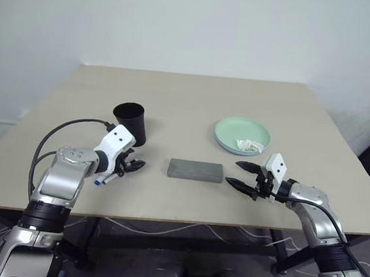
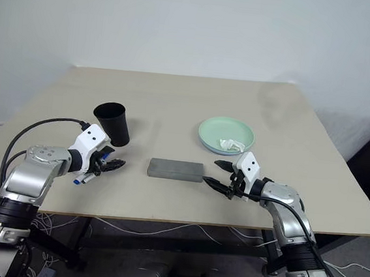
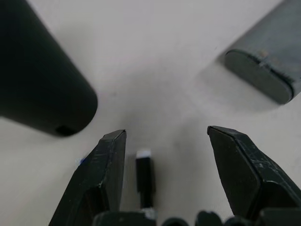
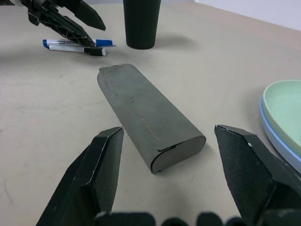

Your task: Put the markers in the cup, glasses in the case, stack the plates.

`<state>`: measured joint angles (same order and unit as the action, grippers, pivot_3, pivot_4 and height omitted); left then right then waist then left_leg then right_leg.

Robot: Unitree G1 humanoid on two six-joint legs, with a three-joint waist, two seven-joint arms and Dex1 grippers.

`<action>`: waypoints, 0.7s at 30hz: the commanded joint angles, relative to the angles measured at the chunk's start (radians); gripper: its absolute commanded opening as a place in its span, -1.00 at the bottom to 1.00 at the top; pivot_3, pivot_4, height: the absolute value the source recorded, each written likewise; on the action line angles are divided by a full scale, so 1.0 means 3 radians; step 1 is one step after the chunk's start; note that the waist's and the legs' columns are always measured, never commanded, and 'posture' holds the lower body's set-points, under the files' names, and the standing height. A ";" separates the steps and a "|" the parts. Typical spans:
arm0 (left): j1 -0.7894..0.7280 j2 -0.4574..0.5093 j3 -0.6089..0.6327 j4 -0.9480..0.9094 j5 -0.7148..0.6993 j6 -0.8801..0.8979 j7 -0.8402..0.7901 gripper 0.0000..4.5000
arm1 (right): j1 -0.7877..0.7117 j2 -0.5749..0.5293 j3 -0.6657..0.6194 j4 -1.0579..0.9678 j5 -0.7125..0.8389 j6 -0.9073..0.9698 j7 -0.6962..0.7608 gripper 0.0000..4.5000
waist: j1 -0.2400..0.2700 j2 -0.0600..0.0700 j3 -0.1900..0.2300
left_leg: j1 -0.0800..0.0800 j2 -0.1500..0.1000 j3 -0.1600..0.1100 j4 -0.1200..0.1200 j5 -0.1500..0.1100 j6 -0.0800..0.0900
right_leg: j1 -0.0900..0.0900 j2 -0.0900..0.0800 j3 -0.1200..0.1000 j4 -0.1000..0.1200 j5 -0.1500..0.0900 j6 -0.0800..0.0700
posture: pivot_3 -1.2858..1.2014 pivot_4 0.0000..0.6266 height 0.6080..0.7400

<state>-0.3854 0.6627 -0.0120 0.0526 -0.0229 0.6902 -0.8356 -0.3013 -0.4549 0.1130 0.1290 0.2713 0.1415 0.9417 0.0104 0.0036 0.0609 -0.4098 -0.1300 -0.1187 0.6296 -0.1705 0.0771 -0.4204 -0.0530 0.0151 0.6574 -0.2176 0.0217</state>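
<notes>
Left hand (image 1: pixel 134 166) hangs with fingers apart, gripping nothing, over the two markers (image 4: pixel 75 45) lying at seven o'clock of the cup (image 1: pixel 130 123). Right hand (image 1: pixel 242 175) gapes empty at three o'clock of the closed case (image 1: pixel 195 170) on the tabletop (image 1: pixel 195 100).

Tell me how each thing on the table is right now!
cup: upright, nothing seen inside.
markers: both lying flat, capped.
case: shut, lying flat.
plates: stacked, green on blue.
tissue: crumpled on the top plate.
left gripper: open over the markers.
right gripper: open, holding nothing.
</notes>
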 commanded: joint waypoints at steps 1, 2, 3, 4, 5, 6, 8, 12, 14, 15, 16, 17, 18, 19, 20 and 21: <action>-0.0127 0.0017 0.0056 0.0028 -0.0062 0.0109 0.0098 0.31 | -0.0015 -0.0019 -0.0054 -0.0106 0.0009 -0.0045 0.0002 0.49 | 0.0000 0.0000 0.0000 | 0.0000 0.0000 0.0000 0.0000 0.0000 0.0000 | 0.0000 0.0000 0.0000 0.0000 0.0000 0.0000 | 0.03 -1.00 0.97; -0.0142 0.0007 0.0058 0.0058 -0.0062 0.0131 0.0130 0.31 | -0.0011 -0.0023 -0.0054 -0.0108 0.0005 -0.0043 -0.0002 0.49 | 0.0001 0.0000 0.0000 | 0.0000 0.0000 0.0000 0.0000 0.0000 0.0000 | 0.0000 0.0000 0.0000 0.0000 0.0000 0.0000 | 0.03 -1.00 0.97; -0.0155 0.0002 0.0052 0.0085 -0.0062 0.0147 0.0159 0.31 | -0.0007 -0.0027 -0.0056 -0.0112 0.0003 -0.0040 -0.0006 0.49 | 0.0001 0.0000 0.0000 | 0.0000 0.0000 0.0000 0.0000 0.0000 0.0000 | 0.0000 0.0000 0.0000 0.0000 0.0000 0.0000 | 0.03 -1.00 0.97; -0.0164 0.0002 0.0037 0.0107 -0.0059 0.0147 0.0178 0.31 | -0.0003 -0.0029 -0.0059 -0.0116 0.0004 -0.0038 -0.0008 0.49 | 0.0001 0.0000 0.0000 | 0.0000 0.0000 0.0000 0.0000 0.0000 0.0000 | 0.0000 0.0000 0.0000 -0.0001 0.0000 0.0001 | 0.03 -1.00 0.97; -0.0165 0.0001 0.0016 0.0121 -0.0062 0.0154 0.0187 0.31 | 0.0003 -0.0031 -0.0061 -0.0124 0.0005 -0.0035 -0.0011 0.49 | 0.0000 0.0000 0.0000 | 0.0000 0.0000 0.0001 0.0000 0.0000 0.0000 | 0.0000 0.0000 0.0000 -0.0001 0.0000 0.0001 | 0.03 -1.00 0.97; -0.0164 -0.0002 -0.0004 0.0135 -0.0064 0.0160 0.0193 0.31 | 0.0009 -0.0033 -0.0063 -0.0132 0.0007 -0.0033 -0.0013 0.49 | 0.0001 0.0000 0.0000 | 0.0000 0.0000 0.0001 0.0000 0.0000 0.0000 | 0.0000 0.0000 0.0000 0.0000 0.0000 0.0001 | 0.03 -1.00 0.97; -0.0169 -0.0010 -0.0045 0.0194 -0.0051 0.0155 0.0224 0.31 | 0.0020 -0.0034 -0.0066 -0.0142 0.0006 -0.0031 -0.0020 0.49 | 0.0000 0.0000 0.0000 | 0.0000 0.0000 0.0001 0.0000 0.0000 0.0000 | -0.0001 0.0000 0.0000 -0.0001 0.0000 0.0001 | 0.03 -1.00 0.97; -0.0200 -0.0007 -0.0103 0.0306 -0.0052 0.0130 0.0235 0.31 | 0.0030 -0.0028 -0.0066 -0.0154 0.0005 -0.0030 -0.0037 0.49 | 0.0001 0.0000 0.0000 | 0.0000 0.0000 0.0001 -0.0001 0.0000 0.0000 | -0.0002 0.0000 0.0001 -0.0001 0.0000 0.0001 | 0.03 -1.00 0.97; -0.0220 -0.0005 -0.0149 0.0376 -0.0036 0.0115 0.0233 0.31 | 0.0034 -0.0023 -0.0064 -0.0159 0.0005 -0.0032 -0.0049 0.49 | 0.0001 0.0000 0.0000 | -0.0001 0.0000 0.0001 -0.0002 0.0000 0.0000 | -0.0002 0.0000 0.0002 0.0000 0.0000 0.0000 | 0.03 -1.00 0.97; -0.0233 -0.0003 -0.0181 0.0418 -0.0020 0.0106 0.0235 0.31 | 0.0035 -0.0021 -0.0063 -0.0160 0.0005 -0.0034 -0.0054 0.49 | 0.0001 0.0000 0.0000 | 0.0000 0.0000 0.0001 -0.0002 0.0000 0.0000 | -0.0002 0.0000 0.0002 0.0000 0.0000 0.0000 | 0.03 -1.00 0.97; -0.0252 0.0012 -0.0236 0.0456 0.0023 0.0135 0.0251 0.31 | 0.0037 -0.0018 -0.0062 -0.0160 0.0004 -0.0035 -0.0060 0.49 | 0.0003 0.0000 0.0000 | -0.0001 0.0000 0.0001 -0.0002 0.0000 0.0000 | -0.0002 -0.0001 0.0002 -0.0001 0.0000 0.0000 | 0.03 -1.00 0.97; -0.0264 0.0018 -0.0267 0.0489 0.0046 0.0131 0.0258 0.31 | 0.0038 -0.0015 -0.0060 -0.0160 0.0003 -0.0037 -0.0065 0.49 | 0.0003 0.0000 0.0000 | -0.0001 0.0000 0.0001 -0.0001 0.0000 0.0000 | -0.0001 -0.0002 0.0001 0.0000 0.0000 0.0000 | 0.03 -1.00 0.97; -0.0271 0.0017 -0.0277 0.0510 0.0047 0.0129 0.0259 0.31 | 0.0040 -0.0012 -0.0060 -0.0161 0.0004 -0.0038 -0.0069 0.49 | 0.0002 0.0001 0.0000 | -0.0001 0.0000 0.0001 -0.0001 0.0000 0.0000 | -0.0001 -0.0002 0.0001 0.0000 -0.0001 -0.0001 | 0.03 -1.00 0.97; -0.0278 0.0013 -0.0279 0.0525 0.0040 0.0124 0.0253 0.31 | 0.0042 -0.0011 -0.0060 -0.0162 0.0005 -0.0039 -0.0073 0.49 | 0.0002 0.0001 -0.0001 | 0.0000 0.0000 0.0001 -0.0001 0.0000 0.0000 | 0.0000 -0.0002 0.0002 0.0000 -0.0001 -0.0001 | 0.03 -1.00 0.97; -0.0283 0.0006 -0.0277 0.0534 0.0027 0.0118 0.0248 0.31 | 0.0044 -0.0010 -0.0060 -0.0161 0.0005 -0.0041 -0.0076 0.49 | 0.0002 0.0003 -0.0002 | 0.0000 0.0000 0.0001 -0.0001 0.0000 0.0000 | 0.0000 -0.0002 0.0002 0.0000 -0.0001 -0.0001 | 0.03 -1.00 0.97; -0.0293 -0.0002 -0.0277 0.0544 0.0019 0.0128 0.0251 0.31 | 0.0048 -0.0011 -0.0059 -0.0159 0.0005 -0.0046 -0.0079 0.49 | 0.0002 0.0003 -0.0002 | 0.0000 0.0000 0.0001 -0.0001 0.0000 0.0000 | -0.0001 -0.0002 0.0002 0.0000 -0.0001 -0.0002 | 0.03 -1.00 0.97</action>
<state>-0.4496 0.6569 -0.0940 0.2110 -0.0202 0.7318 -0.7675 -0.2725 -0.4560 0.1126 0.1251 0.2712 0.1424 0.9195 0.0109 0.0047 0.0602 -0.4099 -0.1300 -0.1183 0.6292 -0.1705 0.0770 -0.4206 -0.0537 0.0159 0.6575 -0.2179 0.0212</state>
